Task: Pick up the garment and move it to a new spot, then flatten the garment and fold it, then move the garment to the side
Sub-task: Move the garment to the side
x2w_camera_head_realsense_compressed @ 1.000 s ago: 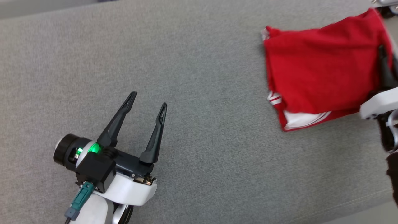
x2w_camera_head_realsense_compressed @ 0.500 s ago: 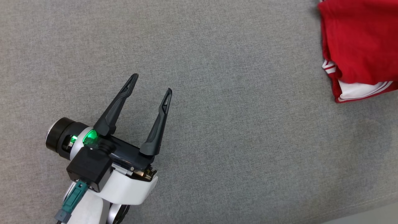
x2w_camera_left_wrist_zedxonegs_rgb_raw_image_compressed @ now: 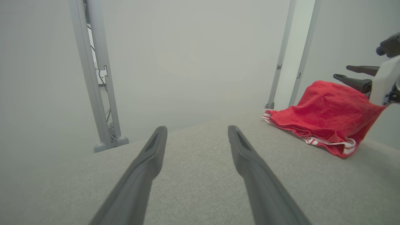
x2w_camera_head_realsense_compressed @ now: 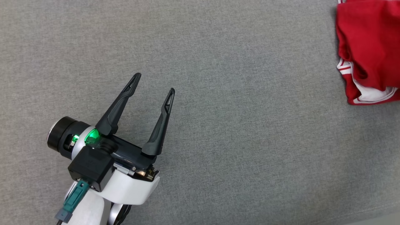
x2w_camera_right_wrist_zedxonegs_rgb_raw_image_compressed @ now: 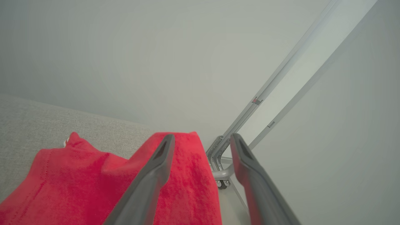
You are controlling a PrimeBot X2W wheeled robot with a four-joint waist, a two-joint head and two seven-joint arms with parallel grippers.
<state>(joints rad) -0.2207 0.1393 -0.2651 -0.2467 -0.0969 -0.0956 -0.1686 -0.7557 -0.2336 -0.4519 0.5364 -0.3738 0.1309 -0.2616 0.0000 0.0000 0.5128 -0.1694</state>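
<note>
The garment (x2w_camera_head_realsense_compressed: 368, 37) is red with white trim and lies bunched at the far right of the grey cloth-covered table (x2w_camera_head_realsense_compressed: 234, 125). In the left wrist view the garment (x2w_camera_left_wrist_zedxonegs_rgb_raw_image_compressed: 322, 109) rises to a peak under my right gripper (x2w_camera_left_wrist_zedxonegs_rgb_raw_image_compressed: 342, 71), whose fingers stand apart just above the cloth. From the right wrist, the right gripper (x2w_camera_right_wrist_zedxonegs_rgb_raw_image_compressed: 203, 136) is open, and the garment (x2w_camera_right_wrist_zedxonegs_rgb_raw_image_compressed: 78, 181) lies beneath and behind its left finger. My left gripper (x2w_camera_head_realsense_compressed: 154, 82) hovers open at the lower left, far from the garment, with nothing between its fingers (x2w_camera_left_wrist_zedxonegs_rgb_raw_image_compressed: 250, 162).
Grey metal frame posts (x2w_camera_left_wrist_zedxonegs_rgb_raw_image_compressed: 100, 93) stand beyond the table's far edge, with another pair (x2w_camera_left_wrist_zedxonegs_rgb_raw_image_compressed: 290, 62) behind the garment. The table's front edge (x2w_camera_head_realsense_compressed: 375, 215) runs along the lower right corner of the head view. A plain pale wall lies behind.
The garment now sits at the picture's right edge. The right gripper's jaws have parted off the cloth, and the garment's edge has slumped. The left gripper stayed open.
</note>
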